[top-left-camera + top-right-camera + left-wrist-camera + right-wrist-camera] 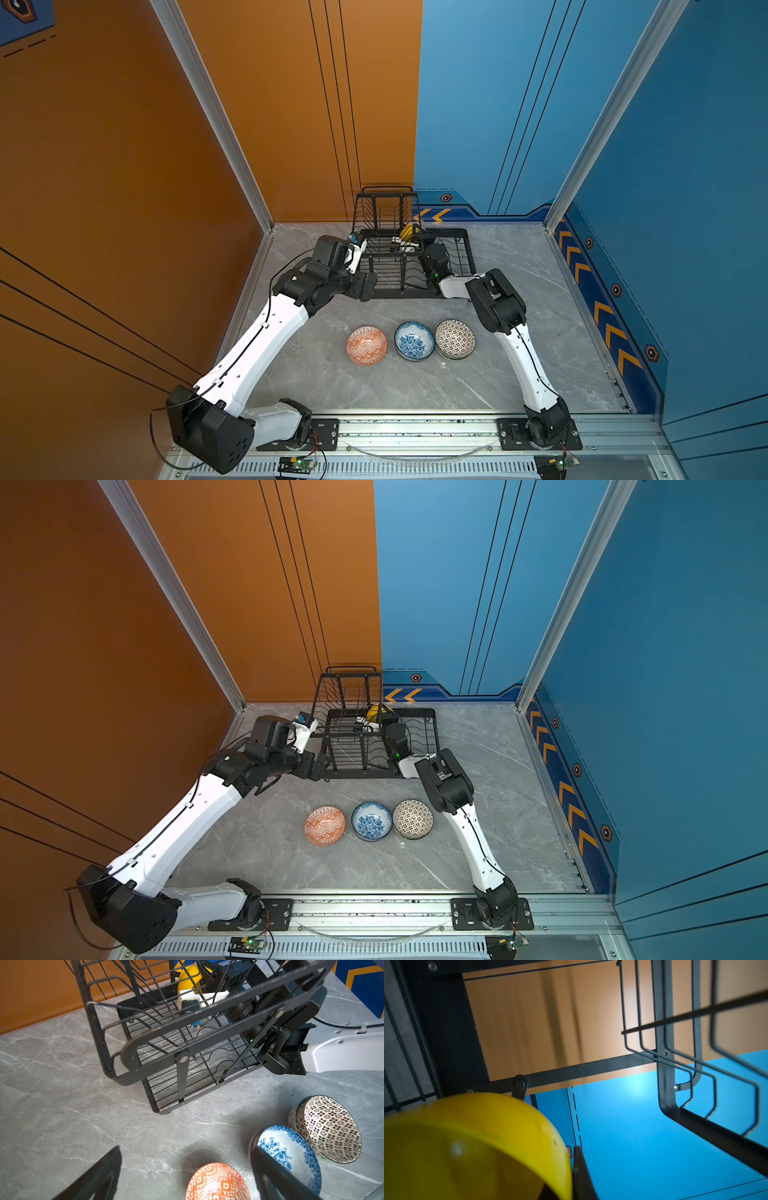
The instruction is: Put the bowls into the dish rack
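Your right claw [415, 235] clamped on yellow bowl [407, 230] inside rack [466, 266]. Your left claw [187, 1151] spread wide, empty, beside rack. On table [540, 316]: orange bowl [366, 345], blue bowl [414, 340], black-white bowl [455, 338].

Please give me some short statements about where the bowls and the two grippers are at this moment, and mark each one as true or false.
1. The right gripper is shut on the yellow bowl at the dish rack. True.
2. The left gripper is shut on the orange-white bowl. False: it is open and empty, and that bowl lies on the table.
3. The blue-white bowl is between the orange-white bowl and the black-white bowl. True.
4. The black-white bowl is inside the dish rack. False: it is outside the rack, in front of it.
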Controlling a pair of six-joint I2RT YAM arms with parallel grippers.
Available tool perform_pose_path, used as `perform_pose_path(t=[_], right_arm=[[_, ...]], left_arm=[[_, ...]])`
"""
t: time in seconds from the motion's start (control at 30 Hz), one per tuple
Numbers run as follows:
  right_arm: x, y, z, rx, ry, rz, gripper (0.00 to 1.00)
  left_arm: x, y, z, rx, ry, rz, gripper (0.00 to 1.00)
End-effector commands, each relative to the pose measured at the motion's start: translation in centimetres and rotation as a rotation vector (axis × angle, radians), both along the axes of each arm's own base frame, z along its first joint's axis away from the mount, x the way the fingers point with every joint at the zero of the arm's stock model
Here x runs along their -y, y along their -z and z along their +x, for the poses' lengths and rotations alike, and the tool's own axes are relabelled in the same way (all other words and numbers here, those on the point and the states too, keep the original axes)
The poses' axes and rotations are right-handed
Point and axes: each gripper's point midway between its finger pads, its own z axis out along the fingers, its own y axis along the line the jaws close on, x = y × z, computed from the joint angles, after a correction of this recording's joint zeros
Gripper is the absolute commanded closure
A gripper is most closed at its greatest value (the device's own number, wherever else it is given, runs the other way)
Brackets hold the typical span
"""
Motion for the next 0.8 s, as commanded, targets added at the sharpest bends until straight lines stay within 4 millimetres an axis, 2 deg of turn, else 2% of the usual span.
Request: perform_pose_path(t=[0.0, 0.2, 0.43, 0.77], right_arm=[[1.4, -5.1, -0.2, 0.166, 0.049, 0.096, 1.00], [1.6, -4.9, 0.0, 0.157, 0.053, 0.085, 1.00], [0.9, -0.6, 0.5, 0.001, 0.027, -0.022, 1.00], [0.6, 2.1, 0.2, -0.151, 0.003, -0.077, 1.00]], left_arm=[[0.5, -1.1, -0.4, 0.025, 0.033, -0.014, 0.02], [0.8, -1.0, -0.4, 0.020, 0.041, -0.011, 0.02], [0.7, -0.9, -0.6, 0.022, 0.044, -0.008, 0.02], [0.7, -0.6, -0.6, 0.018, 0.049, 0.001, 0.02]])
